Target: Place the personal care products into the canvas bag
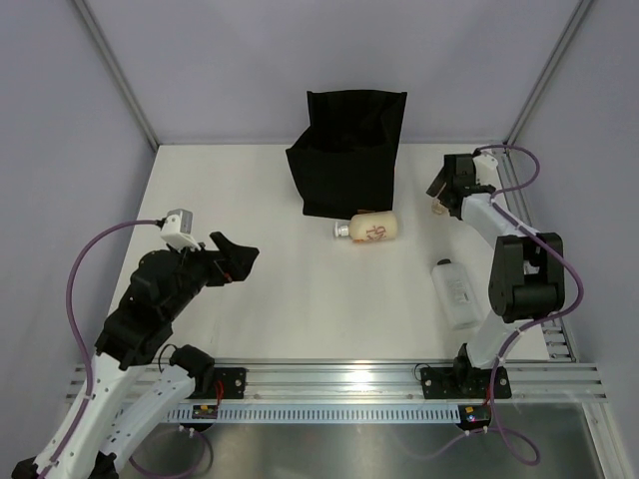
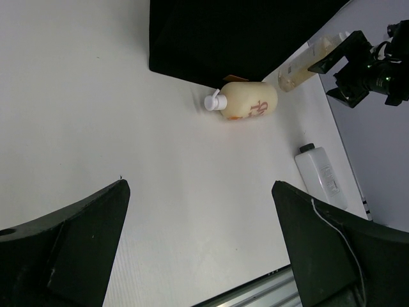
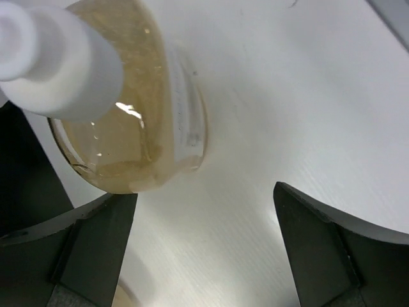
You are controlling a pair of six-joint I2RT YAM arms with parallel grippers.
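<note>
The white desk (image 1: 300, 299) carries everything in view, with both arms mounted along its near edge. The canvas bag (image 1: 349, 150) is the biggest thing on it: black, boxy, standing upright at the far middle of the desk with its mouth open upward; the overhead view does not show what is inside it. The left end effector (image 1: 235, 257) hangs over the near left part of the desk, well apart from the bag and the bottles, with its two fingers spread wide and nothing between them. The right end effector (image 1: 442, 188) is at the far right, just beside the bag's right side, with its fingers also spread wide and only bare desk between their tips in the right wrist view. A flat white bottle (image 1: 454, 291) lies on the right side of the desk, near the right arm's base and well apart from the bag. A cream pump bottle (image 1: 367, 230) lies on its side just in front of the bag's near edge, pump head pointing left. A translucent amber bottle (image 2: 301, 67) with a white cap sits right by one finger of the right end effector; whether they touch I cannot tell.
</note>
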